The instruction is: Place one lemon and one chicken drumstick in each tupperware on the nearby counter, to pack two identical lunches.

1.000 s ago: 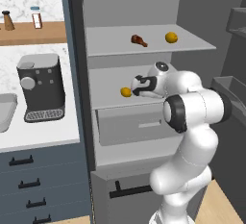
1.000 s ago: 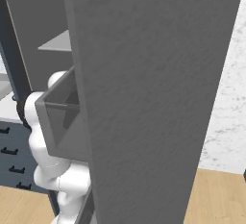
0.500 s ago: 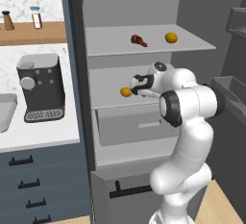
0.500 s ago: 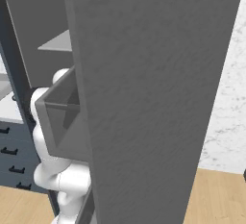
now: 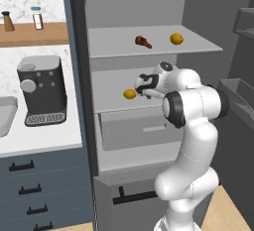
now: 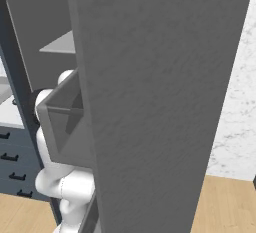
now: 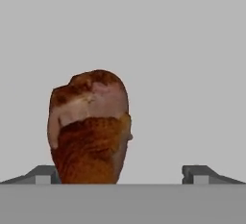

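- The gripper (image 5: 143, 87) reached into the fridge's middle shelf (image 5: 111, 101), its fingers (image 7: 44, 174) spread wide.
- A chicken drumstick (image 7: 89, 127) sat between them, against the left finger and clear of the right.
- A lemon (image 5: 129, 94) lay just beside the gripper.
- Another drumstick (image 5: 143, 41) and lemon (image 5: 176, 38) lay on the top shelf (image 5: 119, 44).

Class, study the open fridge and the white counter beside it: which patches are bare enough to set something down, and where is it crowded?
Upper fridge shelf: bare left of the reddish-brown chicken drumstick; the round yellow lemon sits on its right. White counter: a bare strip in front of the dark coffee machine. Middle shelf is crowded: a second lemon beside the open gripper.
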### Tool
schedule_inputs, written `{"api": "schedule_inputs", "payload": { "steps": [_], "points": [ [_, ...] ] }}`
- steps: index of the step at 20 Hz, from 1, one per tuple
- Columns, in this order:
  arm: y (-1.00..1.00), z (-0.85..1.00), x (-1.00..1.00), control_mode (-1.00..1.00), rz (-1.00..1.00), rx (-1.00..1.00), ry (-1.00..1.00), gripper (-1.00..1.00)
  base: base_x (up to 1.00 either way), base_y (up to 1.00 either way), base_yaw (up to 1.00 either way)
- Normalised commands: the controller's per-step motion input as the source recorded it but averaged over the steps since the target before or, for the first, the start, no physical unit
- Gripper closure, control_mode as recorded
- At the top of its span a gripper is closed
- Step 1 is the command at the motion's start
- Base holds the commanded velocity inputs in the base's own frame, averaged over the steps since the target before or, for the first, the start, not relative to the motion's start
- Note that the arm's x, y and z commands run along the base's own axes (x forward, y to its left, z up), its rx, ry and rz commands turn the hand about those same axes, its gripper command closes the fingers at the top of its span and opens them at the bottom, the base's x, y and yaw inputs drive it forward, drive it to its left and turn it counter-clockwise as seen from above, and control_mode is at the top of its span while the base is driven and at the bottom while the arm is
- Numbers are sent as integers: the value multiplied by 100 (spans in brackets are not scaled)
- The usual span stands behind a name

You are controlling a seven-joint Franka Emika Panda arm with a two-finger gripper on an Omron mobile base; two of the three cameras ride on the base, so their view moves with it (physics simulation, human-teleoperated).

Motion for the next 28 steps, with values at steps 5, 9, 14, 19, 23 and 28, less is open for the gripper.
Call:
{"api": "schedule_inputs", "payload": {
  "steps": [5, 9, 14, 19, 23, 28],
  "points": [
    [8, -19, 0, -100, 0, 0, 0, 100, 0, 0, 0],
    [0, -5, 0, -100, 0, 0, 2, 100, 0, 0, 0],
    [0, -4, -29, -100, 0, 0, 1, 100, 0, 0, 0],
    [-1, 0, -92, -100, -3, 0, 0, 100, 0, 0, 0],
    [0, 18, -98, -100, -6, 0, 0, 100, 0, 0, 0],
    [-1, 62, -76, -100, -3, 0, 1, 100, 0, 0, 0]
  ]
}}
